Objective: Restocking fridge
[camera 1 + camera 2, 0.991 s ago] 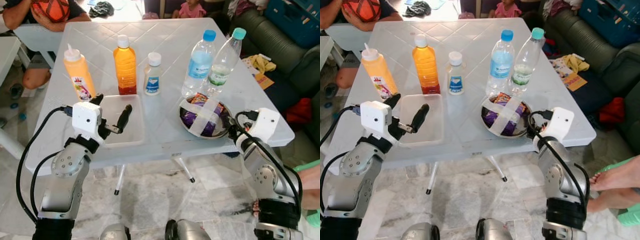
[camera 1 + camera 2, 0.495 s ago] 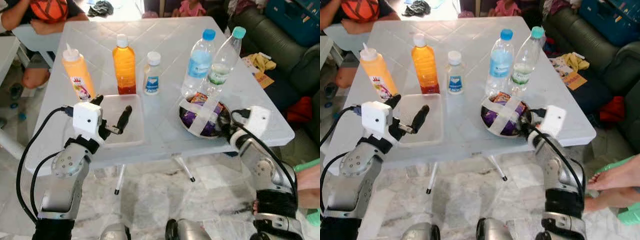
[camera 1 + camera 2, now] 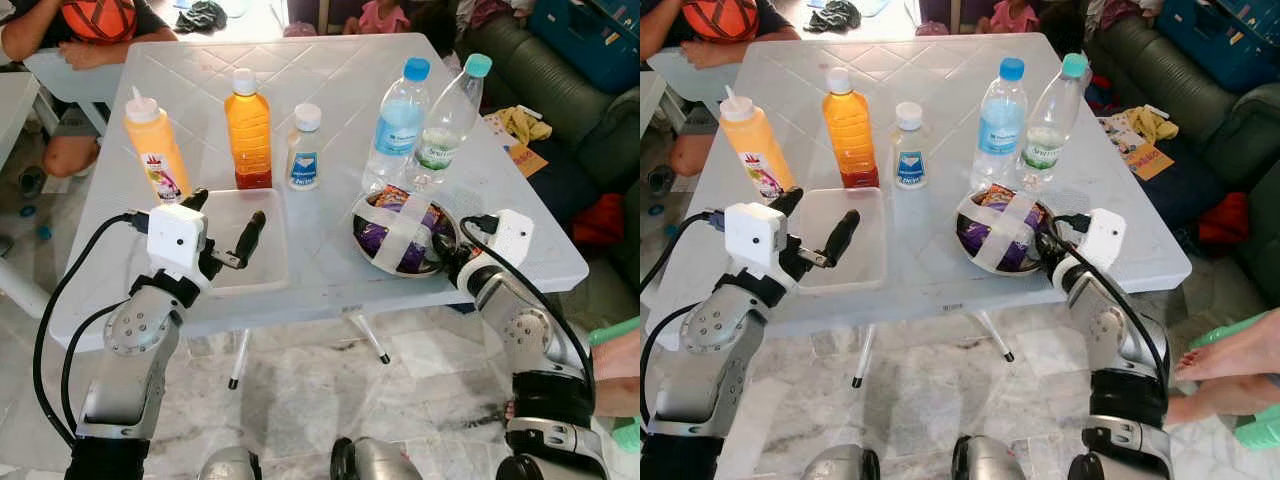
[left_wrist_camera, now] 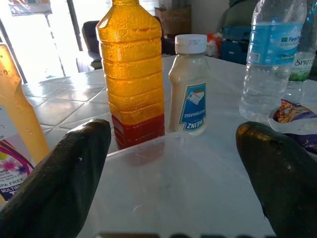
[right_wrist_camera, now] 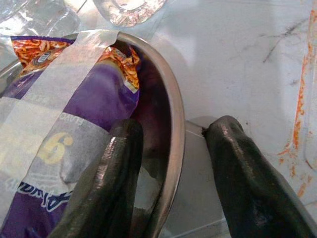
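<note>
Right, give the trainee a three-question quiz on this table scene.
1. True or false: the right gripper has one finger inside the metal bowl and one outside its rim.
2. What lies between the left gripper fingers?
A. the orange bottle
B. the clear plastic container
C. the mayonnaise bottle
3. How many capped water bottles stand behind the bowl?

Key: 1 true; 2 B; 3 two.

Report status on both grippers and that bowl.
Right gripper open, fingers straddling the metal bowl rim. Left gripper open over the clear tray. Bowl holds taped purple snack packet. Bottles close behind.
</note>
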`<state>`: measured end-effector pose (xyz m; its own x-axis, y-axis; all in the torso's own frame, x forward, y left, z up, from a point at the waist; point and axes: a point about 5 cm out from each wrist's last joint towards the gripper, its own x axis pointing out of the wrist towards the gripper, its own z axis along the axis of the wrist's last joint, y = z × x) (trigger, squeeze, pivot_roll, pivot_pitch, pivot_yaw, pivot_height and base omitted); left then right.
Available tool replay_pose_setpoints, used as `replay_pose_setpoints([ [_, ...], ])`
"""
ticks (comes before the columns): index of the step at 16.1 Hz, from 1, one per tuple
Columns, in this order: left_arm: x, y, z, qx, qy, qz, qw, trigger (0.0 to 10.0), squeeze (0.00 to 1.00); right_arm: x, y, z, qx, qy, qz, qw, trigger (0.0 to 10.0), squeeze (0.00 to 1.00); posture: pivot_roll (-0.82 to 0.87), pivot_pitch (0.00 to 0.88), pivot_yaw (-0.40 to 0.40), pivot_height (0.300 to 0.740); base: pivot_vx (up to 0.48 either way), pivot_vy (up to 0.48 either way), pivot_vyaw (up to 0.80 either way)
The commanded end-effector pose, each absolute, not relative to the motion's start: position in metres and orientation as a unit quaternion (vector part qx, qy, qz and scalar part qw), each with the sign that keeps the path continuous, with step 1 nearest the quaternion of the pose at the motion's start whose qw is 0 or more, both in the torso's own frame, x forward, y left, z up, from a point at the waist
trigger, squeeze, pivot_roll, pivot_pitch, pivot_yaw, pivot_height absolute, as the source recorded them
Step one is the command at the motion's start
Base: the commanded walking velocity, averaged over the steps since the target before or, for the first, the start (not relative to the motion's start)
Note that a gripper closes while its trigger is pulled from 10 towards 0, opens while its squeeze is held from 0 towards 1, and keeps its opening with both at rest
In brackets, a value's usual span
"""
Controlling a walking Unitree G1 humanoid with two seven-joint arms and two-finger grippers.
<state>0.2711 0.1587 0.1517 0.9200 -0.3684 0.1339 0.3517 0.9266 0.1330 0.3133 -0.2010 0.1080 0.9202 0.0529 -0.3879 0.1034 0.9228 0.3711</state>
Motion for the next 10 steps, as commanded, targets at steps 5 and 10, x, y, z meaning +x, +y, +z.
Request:
replay_pose_setpoints([
  [5, 0.2694, 0.1606, 0.1573, 0.070, -0.083, -0.187, 0.976, 10.0, 0.00, 0.3070, -0.2067, 0.0940, 0.236, 0.236, -0.039, 0.942, 0.0, 0.00, 0.02, 0.108, -0.036, 0.740, 0.000, 0.000, 0.00],
  [10, 0.2680, 0.1627, 0.1586, 0.072, -0.086, -0.180, 0.977, 10.0, 0.00, 0.3096, -0.2082, 0.0956, 0.247, 0.239, -0.041, 0.938, 0.0, 0.00, 0.01, 0.116, -0.044, 0.740, 0.000, 0.000, 0.00],
])
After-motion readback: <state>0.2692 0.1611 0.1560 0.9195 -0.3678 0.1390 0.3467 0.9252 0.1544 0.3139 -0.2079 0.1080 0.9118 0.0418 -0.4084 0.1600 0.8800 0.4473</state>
